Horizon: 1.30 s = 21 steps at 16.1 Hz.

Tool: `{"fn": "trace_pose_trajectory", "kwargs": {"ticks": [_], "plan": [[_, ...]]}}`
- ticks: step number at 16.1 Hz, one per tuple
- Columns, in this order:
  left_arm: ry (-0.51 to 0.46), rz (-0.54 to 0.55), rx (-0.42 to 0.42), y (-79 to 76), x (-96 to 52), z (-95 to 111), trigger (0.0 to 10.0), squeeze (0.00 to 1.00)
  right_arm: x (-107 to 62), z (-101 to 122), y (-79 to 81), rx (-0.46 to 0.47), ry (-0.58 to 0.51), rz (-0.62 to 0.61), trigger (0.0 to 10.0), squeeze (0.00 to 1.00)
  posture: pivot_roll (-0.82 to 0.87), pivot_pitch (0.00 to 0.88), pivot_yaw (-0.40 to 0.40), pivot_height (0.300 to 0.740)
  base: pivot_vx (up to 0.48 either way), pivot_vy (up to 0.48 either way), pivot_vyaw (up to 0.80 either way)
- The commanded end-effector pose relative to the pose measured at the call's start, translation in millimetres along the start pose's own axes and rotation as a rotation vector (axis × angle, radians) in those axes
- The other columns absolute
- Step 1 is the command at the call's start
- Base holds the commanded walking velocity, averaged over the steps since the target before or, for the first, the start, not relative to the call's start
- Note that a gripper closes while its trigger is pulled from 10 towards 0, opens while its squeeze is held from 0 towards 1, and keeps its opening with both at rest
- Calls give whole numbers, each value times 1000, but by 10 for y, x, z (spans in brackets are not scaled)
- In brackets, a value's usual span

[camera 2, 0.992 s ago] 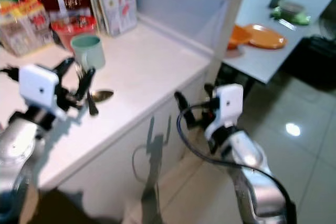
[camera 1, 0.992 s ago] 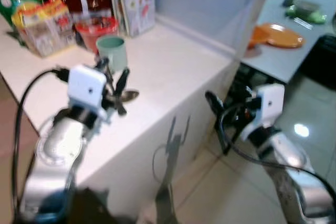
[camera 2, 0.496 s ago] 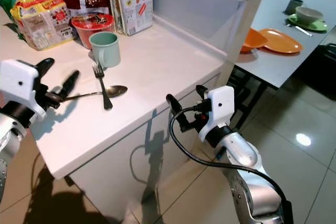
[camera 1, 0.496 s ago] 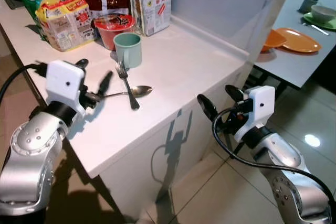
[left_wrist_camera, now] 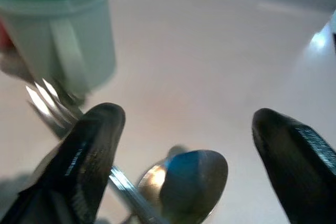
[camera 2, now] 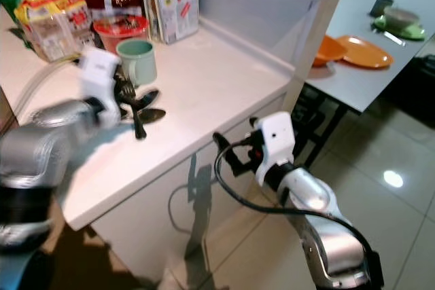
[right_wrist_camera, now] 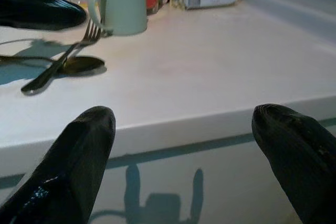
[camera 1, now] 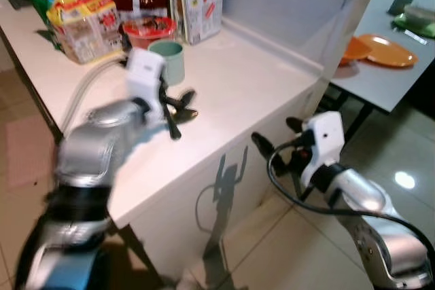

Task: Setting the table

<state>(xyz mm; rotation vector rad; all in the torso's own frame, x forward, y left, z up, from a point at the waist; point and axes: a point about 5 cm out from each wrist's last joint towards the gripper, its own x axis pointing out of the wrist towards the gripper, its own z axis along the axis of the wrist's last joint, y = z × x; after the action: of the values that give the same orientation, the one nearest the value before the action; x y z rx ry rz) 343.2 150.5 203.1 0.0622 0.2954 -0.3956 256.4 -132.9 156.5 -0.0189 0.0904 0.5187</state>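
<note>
left claw (left_wrist_camera: 181, 145) released over spoon (left_wrist_camera: 191, 179), fork (right_wrist_camera: 68, 59) | right claw (right_wrist_camera: 184, 145) released off counter (right_wrist_camera: 210, 72)

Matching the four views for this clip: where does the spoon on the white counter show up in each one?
Left eye view: spoon by the left gripper.
Right eye view: its bowl beside the fork.
Left wrist view: bowl low, between the open fingers.
Right wrist view: on the counter, under the fork.
Shared landmark: green mug.

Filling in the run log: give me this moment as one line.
left gripper: open over spoon and fork | right gripper: open, off counter edge | mug: upright behind cutlery
</note>
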Motion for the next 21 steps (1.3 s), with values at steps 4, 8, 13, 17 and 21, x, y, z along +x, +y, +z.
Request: {"fn": "trace_pose_trajectory", "kwargs": {"ticks": [4,8,13,17,21], "plan": [[96,132,21,35,212,65,10000,1000,2,36,-12,-44,31,10,10000,0,60,0,-20,740,0,0,0],[139,168,27,41,308,44,10000,1000,4,35,66,-76,64,69,10000,0,55,0,-13,740,0,0,0],[176,193,39,76,356,-31,10000,1000,0,15,85,-88,89,89,10000,0,56,0,-11,740,0,0,0],[161,265,-27,203,395,-52,10000,0,8,9,106,-93,102,112,10000,0,54,0,-10,740,0,0,0],[157,260,-43,215,432,-51,9647,0,12,-1,121,-99,112,128,10000,0,54,0,-10,740,0,0,0]]}}
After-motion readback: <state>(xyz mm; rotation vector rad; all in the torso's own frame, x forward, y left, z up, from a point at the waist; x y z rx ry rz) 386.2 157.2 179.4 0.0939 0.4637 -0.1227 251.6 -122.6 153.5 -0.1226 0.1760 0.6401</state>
